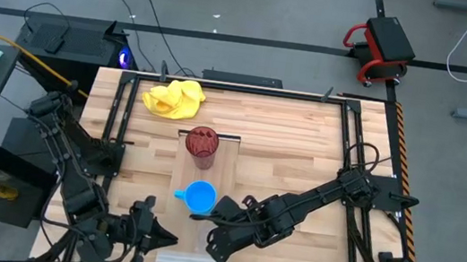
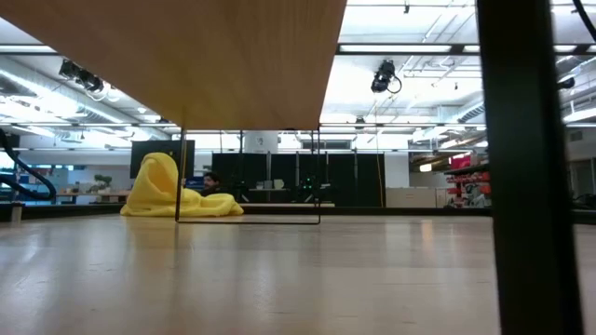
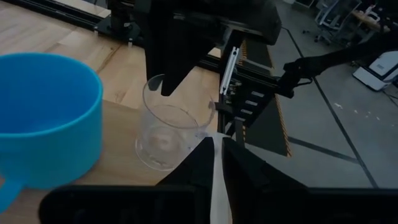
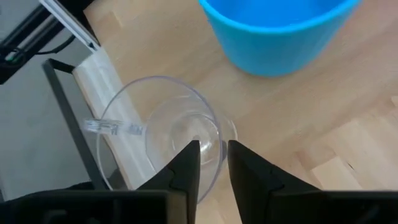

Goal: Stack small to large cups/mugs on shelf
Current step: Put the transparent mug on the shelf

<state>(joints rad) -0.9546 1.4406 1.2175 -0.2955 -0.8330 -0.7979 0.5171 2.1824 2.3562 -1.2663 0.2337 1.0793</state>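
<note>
The small clear glass cup (image 4: pixel 163 134) stands upright on the long pale wooden shelf board (image 1: pixel 207 168), near its end closest to the arms, just beside the bright blue handled mug (image 1: pixel 199 197). Farther along the board stands the tall dark red ribbed tumbler (image 1: pixel 201 142). The right hand (image 4: pixel 213 163) sits over the glass cup, its fingers drawn almost together at the cup's rim; whether they pinch the glass I cannot tell. The left hand (image 1: pixel 167 236) waits closed, near the board's end. A crumpled yellow cloth (image 1: pixel 174 98) lies on the butcher-block surface (image 1: pixel 294 148), well apart.
</note>
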